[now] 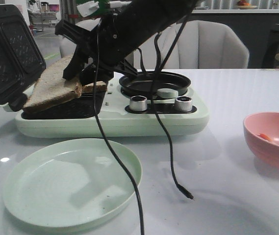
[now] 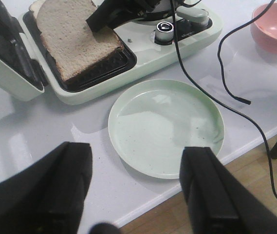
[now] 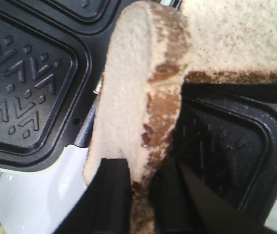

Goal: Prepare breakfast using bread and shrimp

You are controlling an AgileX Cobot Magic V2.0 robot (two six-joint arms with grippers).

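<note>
One slice of bread (image 1: 53, 88) is tilted up, its low edge on the dark left grill plate of the pale green breakfast maker (image 1: 114, 122). My right gripper (image 1: 75, 72) is opening at the slice's upper crust edge, and the slice (image 3: 123, 97) stands between the fingers in the right wrist view. A second slice (image 1: 94, 87) lies behind it on the grill and also shows in the right wrist view (image 3: 235, 34). One small orange shrimp (image 1: 264, 136) lies in the pink bowl (image 1: 271, 147). My left gripper (image 2: 140, 190) is open and empty, over the table's front edge near the green plate (image 2: 167, 126).
The maker's lid (image 1: 7, 54) stands open at the left. A small black pan (image 1: 154, 81) and two silver knobs (image 1: 139, 103) are on the maker's right half. A loose black cable (image 1: 178, 186) hangs from the right arm across the table and over the plate (image 1: 70, 181).
</note>
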